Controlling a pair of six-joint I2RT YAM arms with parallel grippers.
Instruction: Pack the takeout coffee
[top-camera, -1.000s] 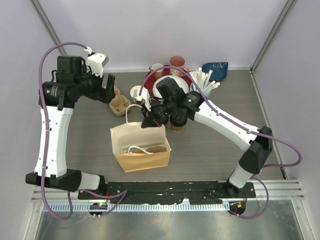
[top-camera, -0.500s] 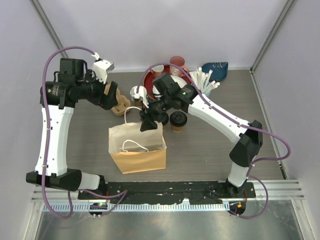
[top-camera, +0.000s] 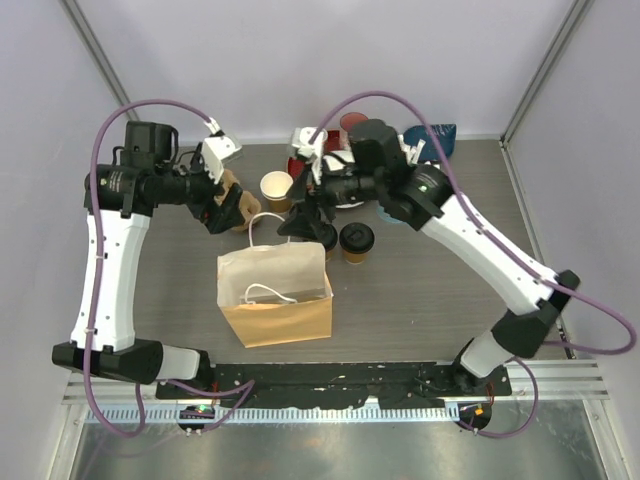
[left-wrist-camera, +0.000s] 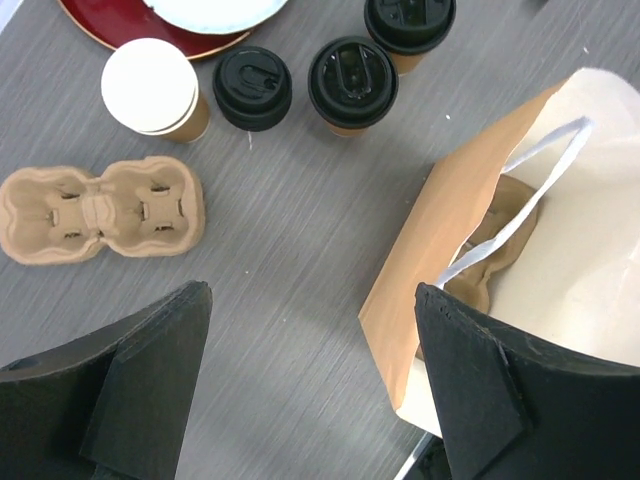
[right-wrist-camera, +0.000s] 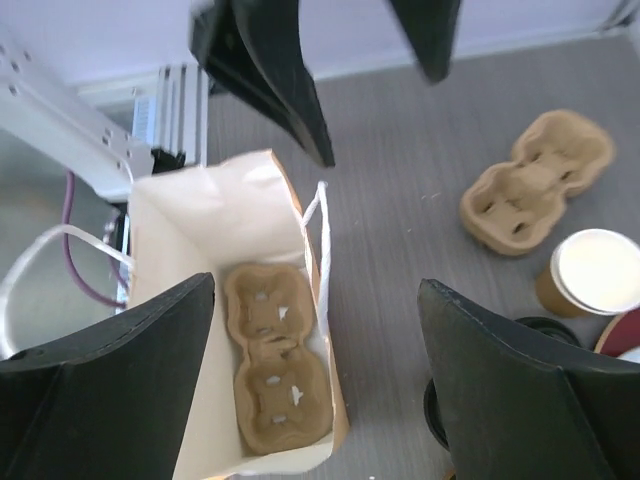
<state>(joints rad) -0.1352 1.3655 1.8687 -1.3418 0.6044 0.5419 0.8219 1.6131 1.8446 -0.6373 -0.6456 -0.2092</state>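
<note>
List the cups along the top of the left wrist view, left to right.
The cup without a lid → first black-lidded cup → second black-lidded cup, cut off by the top edge.

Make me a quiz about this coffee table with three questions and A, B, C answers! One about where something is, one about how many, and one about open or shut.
1. What lies at the bottom of the paper bag?
A) a cup carrier
B) a pink mug
C) a bundle of straws

2. How many black-lidded cups show in the left wrist view?
A) one
B) two
C) six

3. How is the right gripper right now?
A) open, holding nothing
B) shut on a cup
C) shut on the bag's handle

Answers:
1 is A, since the right wrist view looks straight down onto the carrier inside the bag.
2 is B, since two cups with black lids stand in a row.
3 is A, since its fingers are spread wide with nothing between them.
</note>
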